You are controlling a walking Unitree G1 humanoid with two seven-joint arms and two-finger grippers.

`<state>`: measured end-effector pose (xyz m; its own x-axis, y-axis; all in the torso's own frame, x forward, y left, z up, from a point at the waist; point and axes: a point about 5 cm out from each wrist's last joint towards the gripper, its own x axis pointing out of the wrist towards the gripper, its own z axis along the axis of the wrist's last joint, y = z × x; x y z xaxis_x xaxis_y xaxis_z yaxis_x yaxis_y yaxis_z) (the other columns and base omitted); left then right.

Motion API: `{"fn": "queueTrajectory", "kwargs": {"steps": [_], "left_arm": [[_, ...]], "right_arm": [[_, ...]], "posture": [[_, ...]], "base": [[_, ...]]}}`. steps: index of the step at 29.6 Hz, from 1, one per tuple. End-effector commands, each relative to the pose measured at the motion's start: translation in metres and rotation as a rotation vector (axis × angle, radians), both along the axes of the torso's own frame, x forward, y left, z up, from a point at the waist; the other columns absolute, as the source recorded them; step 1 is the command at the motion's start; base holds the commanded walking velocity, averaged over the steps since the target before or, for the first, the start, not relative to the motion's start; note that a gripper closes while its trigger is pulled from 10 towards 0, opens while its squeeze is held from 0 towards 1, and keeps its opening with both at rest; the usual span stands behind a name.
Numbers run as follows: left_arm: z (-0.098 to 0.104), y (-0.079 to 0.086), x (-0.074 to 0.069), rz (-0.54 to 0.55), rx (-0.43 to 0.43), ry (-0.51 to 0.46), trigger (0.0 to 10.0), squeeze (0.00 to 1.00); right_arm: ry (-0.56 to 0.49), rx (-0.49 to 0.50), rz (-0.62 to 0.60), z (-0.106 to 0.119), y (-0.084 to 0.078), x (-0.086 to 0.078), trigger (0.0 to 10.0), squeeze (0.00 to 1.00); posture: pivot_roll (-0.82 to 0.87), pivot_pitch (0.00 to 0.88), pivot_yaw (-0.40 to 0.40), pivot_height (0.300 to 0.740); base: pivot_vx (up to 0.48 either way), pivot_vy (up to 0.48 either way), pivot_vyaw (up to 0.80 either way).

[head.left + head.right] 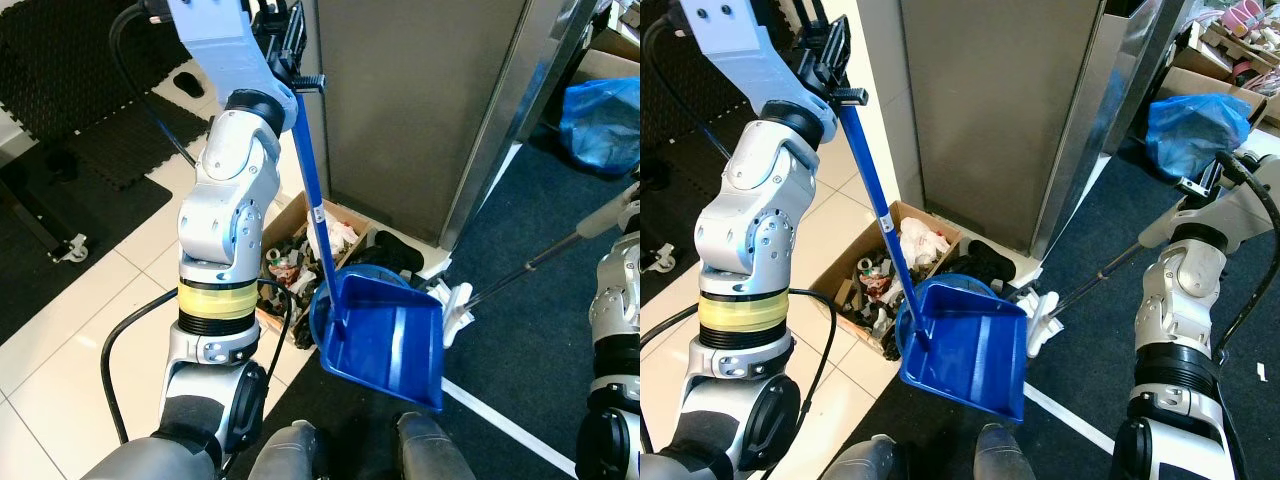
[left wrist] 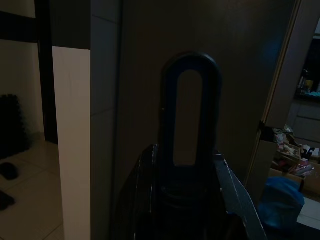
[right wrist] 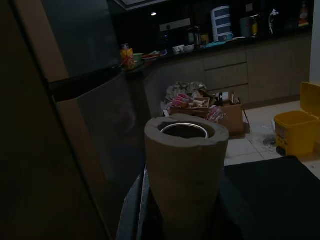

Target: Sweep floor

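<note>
The left end effector (image 1: 830,55), raised high on a bent arm, is clenched on the top of the blue dustpan (image 1: 970,350) handle, whose long axis slants down and away from it so the pan hangs well below, just above the floor (image 1: 840,240) beside a box of litter (image 1: 880,275). The right end effector (image 3: 182,200) is clamped on the grey broom (image 1: 1040,318) handle grip, the shaft running down and toward the left one, its head just beside the pan's open edge. The sweep likely turns on that closeness: pan lowered flat, broom pulling toward it.
</note>
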<state>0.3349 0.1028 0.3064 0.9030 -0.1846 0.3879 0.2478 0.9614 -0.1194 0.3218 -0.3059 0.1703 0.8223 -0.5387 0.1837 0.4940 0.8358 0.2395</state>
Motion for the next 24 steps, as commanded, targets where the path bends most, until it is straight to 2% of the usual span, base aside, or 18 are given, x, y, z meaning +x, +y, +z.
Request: {"fn": "queueTrajectory", "kwargs": {"steps": [1, 6, 9, 11, 15, 24], "left_arm": [[0.004, 0.002, 0.000, 0.004, -0.014, -0.025, 10.0, 0.00], [0.002, 0.001, 0.002, -0.005, -0.006, -0.024, 10.0, 0.00], [-0.006, 0.005, 0.002, 0.011, 0.025, -0.015, 10.0, 0.00], [-0.008, 0.007, 0.003, 0.017, 0.025, -0.012, 10.0, 0.00], [-0.009, 0.013, 0.004, 0.039, 0.025, -0.008, 10.0, 0.00], [-0.009, 0.014, 0.006, 0.045, 0.031, -0.014, 10.0, 0.00]], "right_arm": [[-0.049, -0.006, 0.004, 0.008, 0.001, -0.001, 10.0, 0.00], [-0.037, -0.037, -0.001, 0.005, 0.003, -0.005, 10.0, 0.00], [-0.032, -0.116, 0.050, 0.005, 0.015, -0.007, 10.0, 0.00], [-0.035, -0.132, 0.062, 0.006, 0.018, -0.007, 10.0, 0.00], [-0.055, -0.127, 0.074, 0.009, 0.019, -0.006, 10.0, 0.00], [-0.057, -0.105, 0.062, 0.010, 0.015, -0.006, 10.0, 0.00]], "posture": [[-0.09, 0.031, 0.065, 0.740], [-0.11, 0.031, 0.077, 0.740], [-0.11, 0.028, 0.081, 0.740], [-0.11, 0.027, 0.081, 0.740], [-0.11, 0.026, 0.078, 0.740], [-0.11, 0.025, 0.078, 0.740]], "base": [[0.000, 0.000, 0.00], [0.000, 0.000, 0.00], [0.000, 0.000, 0.00], [0.000, 0.000, 0.00], [0.000, 0.000, 0.00], [0.000, 0.000, -0.11]]}}
